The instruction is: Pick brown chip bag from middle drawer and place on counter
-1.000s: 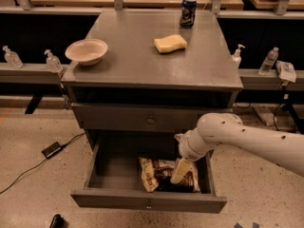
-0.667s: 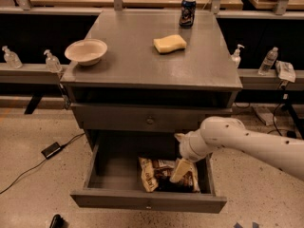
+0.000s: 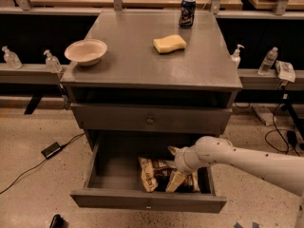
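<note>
While a sponge (image 3: 169,43) tops the counter (image 3: 137,68), gripper (image 3: 173,172), open, overlaps brown chip bag (image 3: 150,173).

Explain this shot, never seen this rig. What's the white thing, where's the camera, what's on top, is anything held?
The white tube entering from the right is the single arm of a mobile robot; its base is out of frame. There is only one camera view, looking down at the front of a grey cabinet; where the camera is mounted is not known. On the counter sit a pale bowl, a yellow sponge and a dark drink can. The middle drawer is pulled open, and the brown chip bag lies inside it. The end effector is down in that drawer, right at the bag. It is open and does not have hold of the bag.
</note>
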Controlling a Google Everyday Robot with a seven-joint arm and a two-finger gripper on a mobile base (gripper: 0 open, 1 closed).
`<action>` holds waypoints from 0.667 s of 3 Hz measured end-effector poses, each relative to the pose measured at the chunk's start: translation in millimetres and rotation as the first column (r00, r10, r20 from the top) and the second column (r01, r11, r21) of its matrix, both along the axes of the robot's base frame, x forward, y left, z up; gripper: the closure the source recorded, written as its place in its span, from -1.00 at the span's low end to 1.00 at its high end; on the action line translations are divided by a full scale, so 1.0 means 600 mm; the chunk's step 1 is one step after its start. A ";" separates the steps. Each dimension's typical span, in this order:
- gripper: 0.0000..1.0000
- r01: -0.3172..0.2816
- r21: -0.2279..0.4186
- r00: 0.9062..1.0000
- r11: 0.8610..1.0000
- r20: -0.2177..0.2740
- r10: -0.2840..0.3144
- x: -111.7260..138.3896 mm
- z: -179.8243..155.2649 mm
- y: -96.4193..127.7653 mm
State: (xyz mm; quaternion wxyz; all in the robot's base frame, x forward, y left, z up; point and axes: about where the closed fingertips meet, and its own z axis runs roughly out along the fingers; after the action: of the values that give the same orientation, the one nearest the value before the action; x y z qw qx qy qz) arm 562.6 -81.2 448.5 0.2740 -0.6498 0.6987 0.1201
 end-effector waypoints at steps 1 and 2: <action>-1.00 0.017 -0.010 1.000 1.000 -0.014 -0.017 0.011 -0.039 0.001; -0.65 0.004 0.040 1.000 0.999 -0.026 -0.003 0.017 -0.059 0.008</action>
State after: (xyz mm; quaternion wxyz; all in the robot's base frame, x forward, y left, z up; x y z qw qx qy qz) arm 572.5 -76.4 413.3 0.2782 -0.6413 0.7009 0.1418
